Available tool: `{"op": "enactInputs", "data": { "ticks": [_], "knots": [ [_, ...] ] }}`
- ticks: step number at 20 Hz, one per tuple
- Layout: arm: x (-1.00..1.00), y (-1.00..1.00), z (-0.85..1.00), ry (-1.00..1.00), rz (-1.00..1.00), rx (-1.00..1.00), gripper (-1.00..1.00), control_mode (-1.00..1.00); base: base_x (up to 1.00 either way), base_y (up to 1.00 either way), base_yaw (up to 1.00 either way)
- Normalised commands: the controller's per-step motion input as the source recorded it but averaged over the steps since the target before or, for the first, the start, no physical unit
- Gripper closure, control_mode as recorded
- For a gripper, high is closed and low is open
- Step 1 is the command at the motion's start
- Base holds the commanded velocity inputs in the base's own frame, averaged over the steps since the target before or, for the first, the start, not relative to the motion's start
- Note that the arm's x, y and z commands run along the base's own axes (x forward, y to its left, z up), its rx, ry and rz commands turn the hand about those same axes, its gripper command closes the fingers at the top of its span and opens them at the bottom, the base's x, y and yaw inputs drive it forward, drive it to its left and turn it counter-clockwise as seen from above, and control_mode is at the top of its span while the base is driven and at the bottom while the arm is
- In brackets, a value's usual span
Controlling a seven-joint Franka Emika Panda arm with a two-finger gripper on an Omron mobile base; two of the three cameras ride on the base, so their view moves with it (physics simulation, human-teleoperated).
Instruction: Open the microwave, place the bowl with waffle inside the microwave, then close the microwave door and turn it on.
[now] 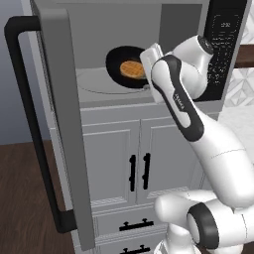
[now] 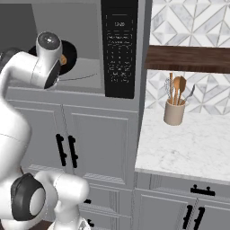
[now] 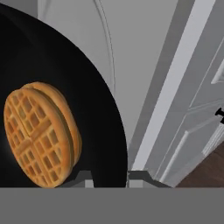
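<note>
Inside the microwave (image 1: 99, 30), claw (image 3: 109, 177) pinches bowl (image 1: 119, 62) rim — door (image 1: 64, 124) wide.

right rim of the bowl with waffle (image 1: 118, 59) hidden behind the white wrist and forearm in the left base view; gripper (image 3: 109, 178) tips cut by the grey band in the hand view, contact with the rim not clear. in the right base view, most of the bowl with waffle (image 2: 68, 57) covered by the arm's joint. microwave door (image 1: 64, 129) seen edge-on, window out of sight, bottom just inside the frame. markings on the black button panel (image 2: 119, 49) too small to read. utensils in the holder (image 2: 174, 111) too small to name.
</note>
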Motion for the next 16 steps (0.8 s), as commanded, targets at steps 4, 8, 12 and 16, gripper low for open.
{"op": "enactInputs", "data": {
  "ticks": [4, 8, 12, 16],
  "knots": [
    [0.68, -0.01, -0.03, 0.04, -0.07, 0.0, 1.0, -1.0, 0.0, 0.0, 0.0],
    [0.53, -0.01, -0.32, 0.04, 0.0, 0.0, 1.0, -1.0, 0.0, 0.0, 0.0],
    [0.44, 0.0, -0.39, 0.03, 0.0, 0.0, 1.0, -1.0, 0.0, 0.0, 0.0],
    [0.49, 0.0, -0.1, 0.01, 0.0, 0.0, 1.0, -1.0, 0.0, 0.0, 0.0]
  ]
}}
